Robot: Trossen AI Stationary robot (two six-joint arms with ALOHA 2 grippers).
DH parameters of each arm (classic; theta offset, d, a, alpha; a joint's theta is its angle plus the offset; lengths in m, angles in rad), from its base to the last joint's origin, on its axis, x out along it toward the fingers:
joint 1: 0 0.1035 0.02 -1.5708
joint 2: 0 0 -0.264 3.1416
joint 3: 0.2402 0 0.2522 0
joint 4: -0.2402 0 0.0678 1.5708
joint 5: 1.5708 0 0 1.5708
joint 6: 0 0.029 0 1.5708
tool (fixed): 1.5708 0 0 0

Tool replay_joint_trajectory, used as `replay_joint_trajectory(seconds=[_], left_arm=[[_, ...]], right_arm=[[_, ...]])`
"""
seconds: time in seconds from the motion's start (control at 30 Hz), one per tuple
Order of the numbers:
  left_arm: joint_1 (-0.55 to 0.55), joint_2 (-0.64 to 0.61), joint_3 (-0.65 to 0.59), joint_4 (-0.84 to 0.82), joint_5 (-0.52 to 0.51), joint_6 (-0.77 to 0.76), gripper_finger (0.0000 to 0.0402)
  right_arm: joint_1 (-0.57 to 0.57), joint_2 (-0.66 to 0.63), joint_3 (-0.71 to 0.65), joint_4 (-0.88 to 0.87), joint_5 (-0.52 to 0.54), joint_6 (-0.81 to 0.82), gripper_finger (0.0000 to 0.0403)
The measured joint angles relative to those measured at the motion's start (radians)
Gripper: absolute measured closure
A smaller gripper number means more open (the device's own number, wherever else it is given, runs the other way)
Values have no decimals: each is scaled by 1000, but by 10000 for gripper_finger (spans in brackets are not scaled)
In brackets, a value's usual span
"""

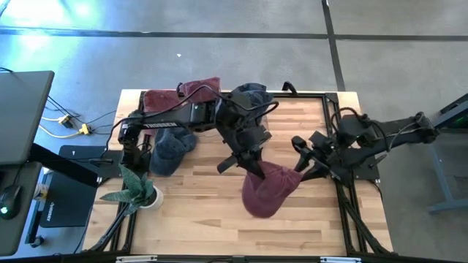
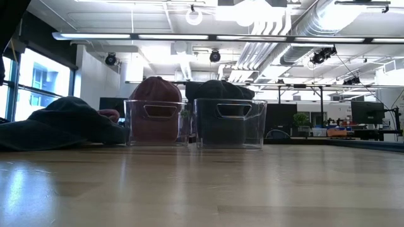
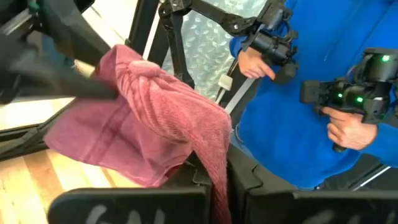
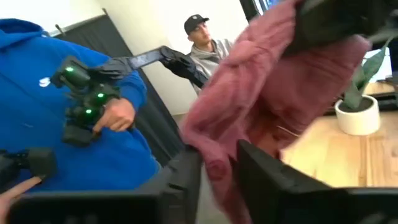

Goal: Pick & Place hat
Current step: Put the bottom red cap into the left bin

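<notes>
A maroon hat [image 1: 265, 191] hangs in the air over the table's middle, between my two grippers. My left gripper [image 1: 252, 174] is shut on its left end; the hat [image 3: 143, 118] fills only the left and middle part of the left wrist view. My right gripper [image 1: 301, 169] stands at the hat's right end with its fingers apart. A fold of the hat [image 4: 273, 81] runs down between those fingers. The low view shows neither the hat nor a gripper. My left gripper pinches a bunched strip of the hat's cloth [image 3: 214, 171] between its two fingers, coming roughly level from the table's left. The hat's bulk sags below and beside the fingers, clear of the table. My right gripper's fingers stand apart around a hanging fold [image 4: 214, 165]. The fold lies against one finger [image 4: 183, 177].
Two clear bins stand at the far edge, one with maroon hats [image 2: 154, 123], one with dark hats [image 2: 230, 123]. A dark blue hat [image 1: 172, 150] lies at the left. A potted plant [image 1: 139, 191] stands near left. A person in a blue top [image 3: 323, 74] is beside the table.
</notes>
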Motion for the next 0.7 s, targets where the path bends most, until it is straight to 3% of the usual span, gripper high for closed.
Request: replay_joint_trajectory(seconds=[0.13,0.3,0.47,0.7], left_arm=[[-1,0,0,-7,14,-1,400],[-1,0,0,-23,11,-2,400],[7,0,0,-74,2,-3,401],[11,-12,-1,-121,-4,-3,401]], right_arm=[[-28,29,0,5,-15,-8,222],[-53,86,0,103,-169,21,138],[-56,161,0,274,-327,118,117],[-57,166,0,244,-439,231,116]])
